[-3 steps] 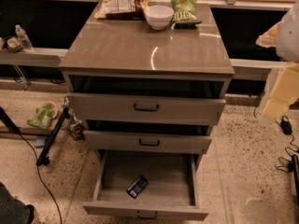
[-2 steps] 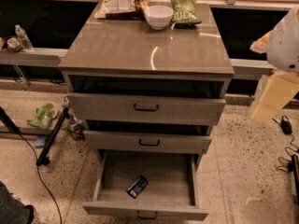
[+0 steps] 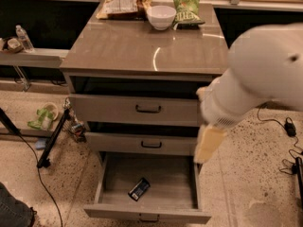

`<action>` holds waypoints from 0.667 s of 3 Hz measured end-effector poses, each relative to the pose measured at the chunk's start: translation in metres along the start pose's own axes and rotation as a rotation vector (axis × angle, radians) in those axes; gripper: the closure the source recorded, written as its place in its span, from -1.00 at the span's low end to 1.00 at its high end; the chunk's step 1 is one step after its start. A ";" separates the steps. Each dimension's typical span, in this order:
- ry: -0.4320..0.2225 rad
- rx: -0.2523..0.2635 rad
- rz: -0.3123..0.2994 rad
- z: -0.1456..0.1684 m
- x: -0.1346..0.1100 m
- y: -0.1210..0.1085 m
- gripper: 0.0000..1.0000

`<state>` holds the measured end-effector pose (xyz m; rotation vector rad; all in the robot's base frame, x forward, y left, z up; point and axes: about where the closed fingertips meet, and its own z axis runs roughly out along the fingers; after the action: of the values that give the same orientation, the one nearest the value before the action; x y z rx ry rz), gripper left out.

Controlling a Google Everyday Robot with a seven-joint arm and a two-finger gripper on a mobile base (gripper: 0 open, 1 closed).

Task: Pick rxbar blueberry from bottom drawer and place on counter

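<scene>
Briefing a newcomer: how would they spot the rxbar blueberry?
On the three-drawer cabinet, the bottom drawer is open, the gripper by its right side. The rxbar blueberry lies alone inside: small, dark, flat, unlike the bags on the counter.

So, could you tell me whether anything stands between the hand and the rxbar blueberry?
Nothing visible does. The hand hangs above one side wall of the open bottom drawer. The rxbar blueberry lies uncovered on the drawer floor, the only thing in there.

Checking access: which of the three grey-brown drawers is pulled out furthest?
The lowest grey-brown drawer, showing a dark snack bar; others barely open; the gripper hangs by its right side.
</scene>
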<state>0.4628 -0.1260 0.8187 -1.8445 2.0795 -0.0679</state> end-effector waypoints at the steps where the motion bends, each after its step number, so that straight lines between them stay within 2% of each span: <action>1: -0.057 -0.068 -0.123 0.070 -0.020 0.021 -1.00; 2: -0.059 -0.066 -0.123 0.072 -0.020 0.021 -1.00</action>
<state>0.4657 -0.0891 0.7507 -1.9882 1.9489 0.0244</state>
